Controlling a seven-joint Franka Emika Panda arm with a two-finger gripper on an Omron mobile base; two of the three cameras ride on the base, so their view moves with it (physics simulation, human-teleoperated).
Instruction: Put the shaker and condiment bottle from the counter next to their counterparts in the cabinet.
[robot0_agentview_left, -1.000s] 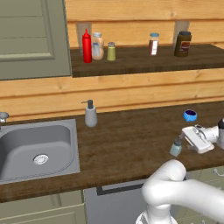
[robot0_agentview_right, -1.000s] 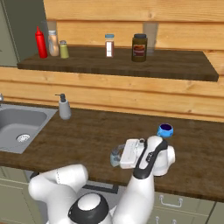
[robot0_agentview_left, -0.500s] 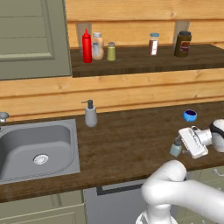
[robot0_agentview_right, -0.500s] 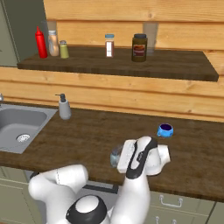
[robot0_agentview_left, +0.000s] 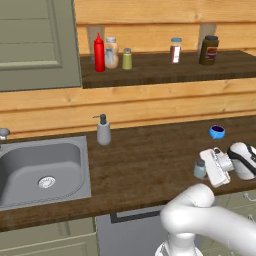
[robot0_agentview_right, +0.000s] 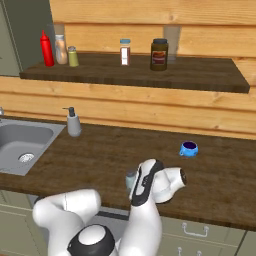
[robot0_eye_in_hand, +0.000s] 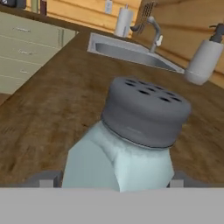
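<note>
The counter (robot0_agentview_left: 145, 165) runs long and dark, sink (robot0_agentview_left: 42, 170) at its left end, and the arm is folded low over the front edge at the right. Up in the cabinet (robot0_agentview_left: 165, 75) the red bottle (robot0_agentview_left: 99, 52) already stands just beside the peach bottle (robot0_agentview_left: 111, 52) and the yellow-green shaker (robot0_agentview_left: 127, 58). The gripper (robot0_agentview_left: 209, 167) sits level with the shaker (robot0_agentview_left: 200, 169), which stands upright on the counter between the fingers; whether the jaws have it clamped, the pictures cannot tell. The risk: it stands near the front edge, so an off-centre squeeze could tip it or skid it off. A soap dispenser (robot0_agentview_left: 103, 131) and small blue cup (robot0_agentview_left: 217, 132) stand well apart, nothing blocking the lift.
</note>
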